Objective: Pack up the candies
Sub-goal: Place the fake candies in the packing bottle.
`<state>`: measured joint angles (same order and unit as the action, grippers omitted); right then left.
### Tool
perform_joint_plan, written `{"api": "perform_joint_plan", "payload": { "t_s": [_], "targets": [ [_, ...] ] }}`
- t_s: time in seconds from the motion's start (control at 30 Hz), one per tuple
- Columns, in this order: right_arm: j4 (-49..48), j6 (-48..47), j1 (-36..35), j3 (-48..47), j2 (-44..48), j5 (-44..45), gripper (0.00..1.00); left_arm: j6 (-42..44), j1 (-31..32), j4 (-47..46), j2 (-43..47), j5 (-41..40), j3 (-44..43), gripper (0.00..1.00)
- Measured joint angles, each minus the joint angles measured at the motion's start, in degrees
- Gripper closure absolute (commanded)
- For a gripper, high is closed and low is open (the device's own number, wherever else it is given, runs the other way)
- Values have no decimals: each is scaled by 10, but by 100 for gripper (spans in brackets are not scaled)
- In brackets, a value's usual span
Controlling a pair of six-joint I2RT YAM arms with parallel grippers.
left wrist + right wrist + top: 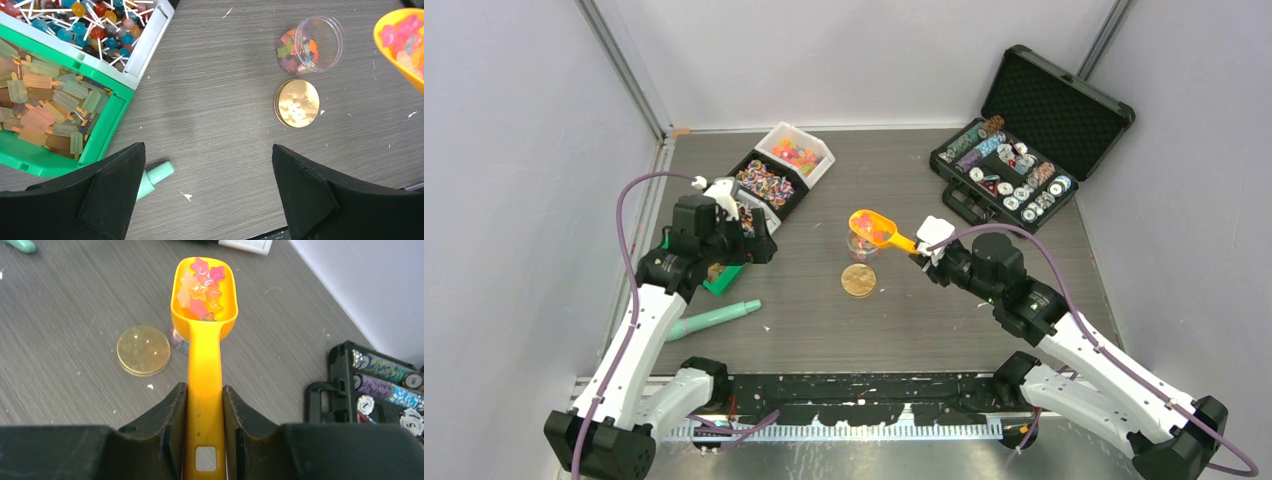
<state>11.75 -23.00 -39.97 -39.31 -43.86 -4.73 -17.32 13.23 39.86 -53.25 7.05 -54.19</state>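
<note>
Tabletop (824, 320) of grey woodgrain, pale walls (854, 60).

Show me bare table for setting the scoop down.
Bare: the strip between the jar and the poker chip case; also the near side of the gold disc. Crowded: the left side, with candy bins and green marker.

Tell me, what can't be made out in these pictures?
- Right wrist view: the clear jar is almost wholly hidden under the orange scoop.
- Left wrist view: the scoop is cut off by the right edge.
- Top view: the green tray is mostly covered by the left arm; markings on the poker chips are too small to read.
</note>
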Motion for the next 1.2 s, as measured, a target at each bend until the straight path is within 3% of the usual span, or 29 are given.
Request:
{"api": "perform_joint_plan", "payload": {
  "t_s": [0.3, 1.2],
  "targets": [
    [74, -8, -2, 0, 9, 17, 100, 0, 3, 3, 0, -5, 0, 0],
    [114, -26, -2, -35, -65, 72, 100, 0, 6, 4, 0, -10, 0, 0]
  ]
}}
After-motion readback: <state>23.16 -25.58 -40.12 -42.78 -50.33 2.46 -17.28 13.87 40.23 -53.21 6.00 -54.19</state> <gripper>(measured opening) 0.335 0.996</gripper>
